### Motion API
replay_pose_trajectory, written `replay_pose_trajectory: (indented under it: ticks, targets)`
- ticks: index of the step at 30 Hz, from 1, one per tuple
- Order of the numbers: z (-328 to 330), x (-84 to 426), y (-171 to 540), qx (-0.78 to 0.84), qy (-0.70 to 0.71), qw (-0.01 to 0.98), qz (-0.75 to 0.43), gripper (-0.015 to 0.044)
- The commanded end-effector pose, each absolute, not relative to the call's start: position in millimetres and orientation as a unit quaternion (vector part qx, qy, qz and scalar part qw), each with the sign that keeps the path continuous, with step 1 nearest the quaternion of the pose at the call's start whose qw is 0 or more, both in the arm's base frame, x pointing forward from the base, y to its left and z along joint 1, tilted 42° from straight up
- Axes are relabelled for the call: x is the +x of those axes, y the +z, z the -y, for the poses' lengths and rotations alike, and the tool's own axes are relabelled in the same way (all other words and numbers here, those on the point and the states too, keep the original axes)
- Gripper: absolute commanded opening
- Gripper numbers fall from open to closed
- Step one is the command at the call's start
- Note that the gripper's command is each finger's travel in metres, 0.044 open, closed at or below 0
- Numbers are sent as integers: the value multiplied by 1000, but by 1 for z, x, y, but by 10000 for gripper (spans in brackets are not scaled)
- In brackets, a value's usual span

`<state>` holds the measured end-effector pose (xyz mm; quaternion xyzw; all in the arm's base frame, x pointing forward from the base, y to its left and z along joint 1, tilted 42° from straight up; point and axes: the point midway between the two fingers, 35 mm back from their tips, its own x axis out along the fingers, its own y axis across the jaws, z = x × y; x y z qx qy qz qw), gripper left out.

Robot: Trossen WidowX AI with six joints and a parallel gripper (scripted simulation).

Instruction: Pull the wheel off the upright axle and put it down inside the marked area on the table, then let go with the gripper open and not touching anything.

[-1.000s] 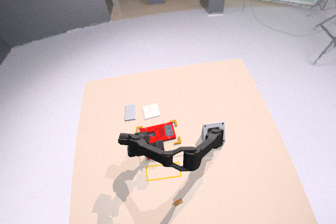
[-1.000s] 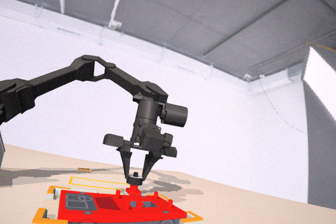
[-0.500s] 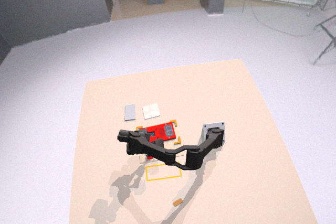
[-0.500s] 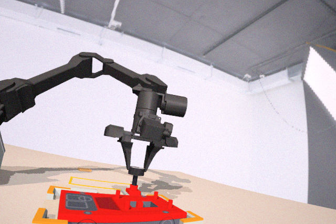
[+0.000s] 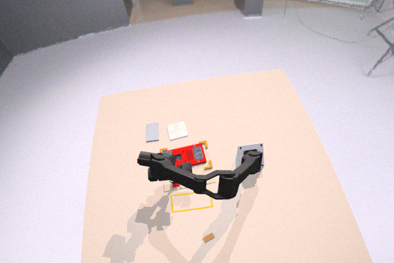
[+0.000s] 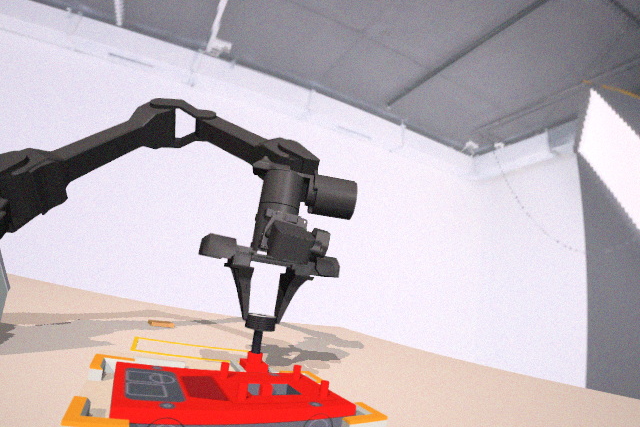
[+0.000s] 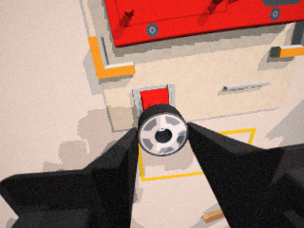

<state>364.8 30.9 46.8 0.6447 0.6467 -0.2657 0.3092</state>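
Wheel (image 6: 260, 322) (image 7: 163, 134) pinched in the tool (image 6: 262, 320) (image 7: 161, 129), up at the tip of the axle (image 6: 256, 341).
Held flat between both fingertips, above the red stand (image 6: 254, 361) (image 7: 155, 97) and outside the yellow outline (image 5: 191, 210) (image 6: 180, 344) (image 7: 172, 178) on the surface (image 5: 241, 110) (image 6: 67, 293) (image 7: 43, 28). Possible trouble: snagging on the axle and tipping in the grip, if swung sideways before fully clear; slipping out, if jolted with so little rim gripped; landing across the line, if let go too near the edge. Visible from the side: the axle under the wheel, hidden in the wrist view. Visible from the wrist: the spoked face and dark centre hole, with no axle tip poking through. From the top: the whole outline nearly, but wheel hidden by the arm (image 5: 178, 172) (image 6: 227, 138).
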Motion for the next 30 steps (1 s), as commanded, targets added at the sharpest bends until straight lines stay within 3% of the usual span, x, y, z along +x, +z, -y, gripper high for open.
replay_pose_trajectory:
  ticks: [1, 16, 30]
  targets:
    - [-30, 365, 48, 644, -265, 311, -647, 0]
    - [-5, 363, 76, 644, -265, 311, -647, 0]
    - [-47, 332, 109, 645, -266, 309, -647, 0]
